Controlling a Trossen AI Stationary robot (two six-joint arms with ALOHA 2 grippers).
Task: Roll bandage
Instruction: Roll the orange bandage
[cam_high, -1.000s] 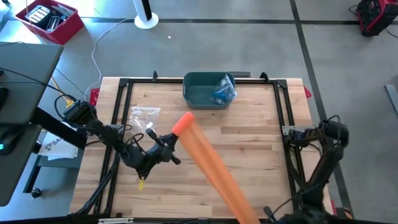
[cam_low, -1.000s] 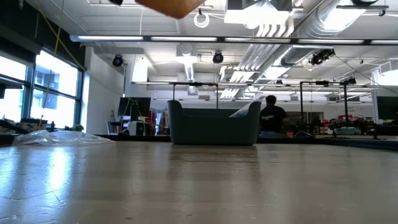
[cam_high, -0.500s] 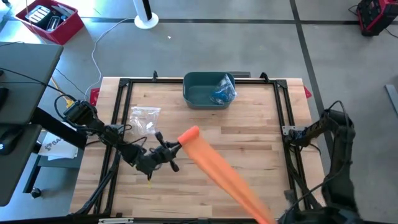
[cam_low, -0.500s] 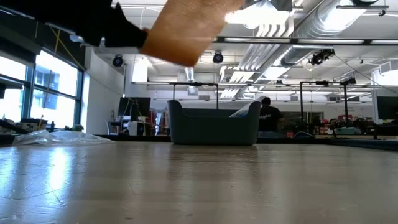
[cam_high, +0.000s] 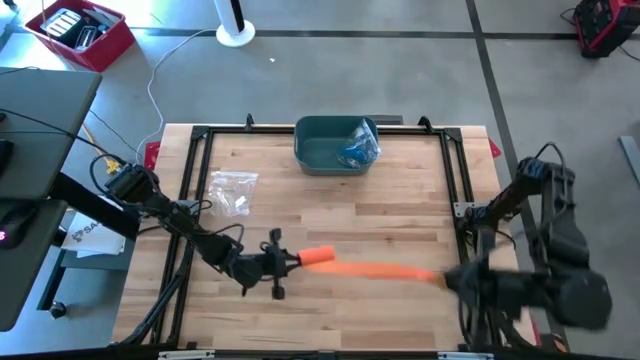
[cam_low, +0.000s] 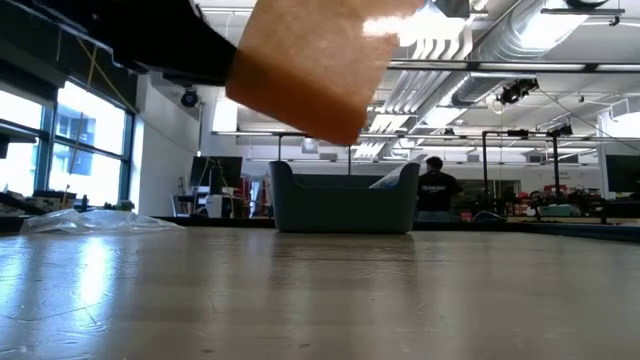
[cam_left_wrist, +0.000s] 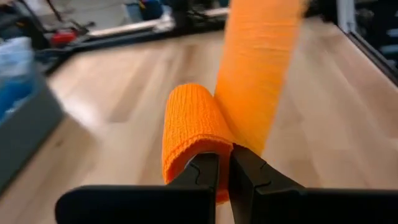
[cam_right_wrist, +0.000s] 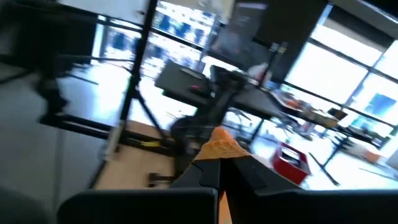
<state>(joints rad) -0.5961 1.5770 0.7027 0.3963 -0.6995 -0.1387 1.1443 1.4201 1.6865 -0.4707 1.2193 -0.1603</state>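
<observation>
Stretching across the middle of the wooden bench (cam_high: 400, 215), an orange bandage (cam_high: 370, 268) runs as a narrow strip between the two arms in the high view. Its left end is pinched by the left end effector (cam_high: 290, 262), whose fingers are pressed together on the cloth; the left wrist view shows a short curl of the bandage (cam_left_wrist: 193, 134) folded over just beyond the closed fingertips (cam_left_wrist: 205, 177), with the rest of the strip rising away from it above the bench top. The other end of the strip meets the right end effector (cam_high: 450, 278) near the bench's right edge; in the right wrist view its fingers (cam_right_wrist: 211, 174) are pressed together with a small orange tip of bandage (cam_right_wrist: 221, 148) showing just past them. That arm is blurred in the high view.

Seen from bench height, the wide orange band (cam_low: 315, 65) hangs in the air above the surface, not touching it.

At the far edge of the bench stands a dark teal bin (cam_high: 325, 150) holding something blue wrapped in clear plastic (cam_high: 358, 148). A clear plastic bag (cam_high: 232, 190) lies on the left part of the bench, well apart from the bandage. Beyond the bin, in the room behind, a person (cam_low: 436, 188) is seen from the back.
</observation>
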